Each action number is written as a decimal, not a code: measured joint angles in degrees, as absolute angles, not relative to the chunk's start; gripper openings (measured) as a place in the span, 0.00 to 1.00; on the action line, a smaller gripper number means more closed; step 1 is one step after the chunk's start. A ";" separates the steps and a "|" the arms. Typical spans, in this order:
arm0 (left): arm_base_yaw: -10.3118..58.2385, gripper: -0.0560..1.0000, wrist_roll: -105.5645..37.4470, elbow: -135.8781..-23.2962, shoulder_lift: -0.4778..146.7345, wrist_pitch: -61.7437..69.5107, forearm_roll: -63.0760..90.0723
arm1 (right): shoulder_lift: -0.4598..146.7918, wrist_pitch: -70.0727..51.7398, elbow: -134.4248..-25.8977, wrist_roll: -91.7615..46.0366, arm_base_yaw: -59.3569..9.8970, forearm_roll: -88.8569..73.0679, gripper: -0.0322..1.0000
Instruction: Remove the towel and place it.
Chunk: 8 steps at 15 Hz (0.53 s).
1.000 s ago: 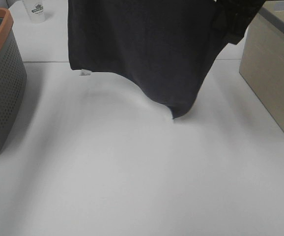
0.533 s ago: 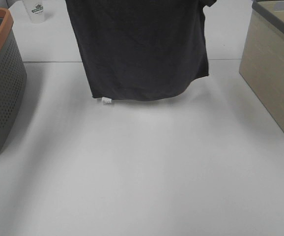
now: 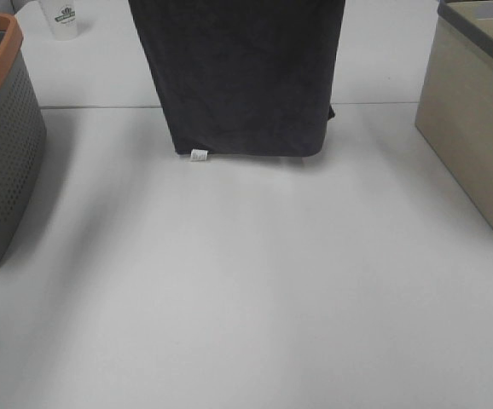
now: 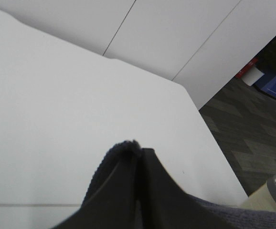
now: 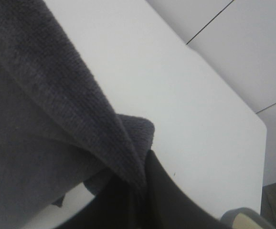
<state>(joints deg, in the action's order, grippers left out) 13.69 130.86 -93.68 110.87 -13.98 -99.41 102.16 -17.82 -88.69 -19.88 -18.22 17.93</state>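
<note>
Dark charcoal-grey plush square towel (image 3: 242, 77) hangs at twelve o'clock, lifted clear, its lower hem at or just above the white table (image 3: 246, 298). Left tool (image 4: 139, 157) and right tool (image 5: 145, 181) each pinch its upper edge tight. Placing remains outstanding.

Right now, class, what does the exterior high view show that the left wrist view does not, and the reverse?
Only the exterior high view: the towel hanging down, its white label at the bottom hem, the orange-rimmed grey basket and a white cup. Only the left wrist view: the left pincer shut on the towel, and dark carpet past the table edge. Both: the towel and the white table.
</note>
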 joint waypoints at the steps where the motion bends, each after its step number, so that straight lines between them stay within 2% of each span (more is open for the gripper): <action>1: 13.46 0.05 130.29 -97.29 113.10 -14.09 -99.41 | 102.67 -13.64 -88.69 -20.00 -16.73 16.27 0.05; 2: 12.49 0.05 129.66 -105.02 117.11 -14.15 -99.12 | 104.91 -5.21 -89.61 -20.00 -14.38 13.35 0.05; 4: 11.46 0.05 129.66 -110.41 120.78 -14.32 -98.72 | 108.92 1.66 -92.93 -20.00 -12.83 11.92 0.05; 6: 10.49 0.05 128.34 -116.43 124.73 -15.18 -98.61 | 111.90 4.24 -96.03 -20.00 -12.61 11.63 0.05; 8: 10.43 0.05 122.67 -117.86 126.28 -15.13 -98.78 | 113.33 3.61 -97.35 -18.39 -12.61 8.77 0.05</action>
<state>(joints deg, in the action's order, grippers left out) 10.43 122.67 -117.86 126.28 -15.13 -98.78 113.33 3.61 -97.35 -18.39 -12.61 8.77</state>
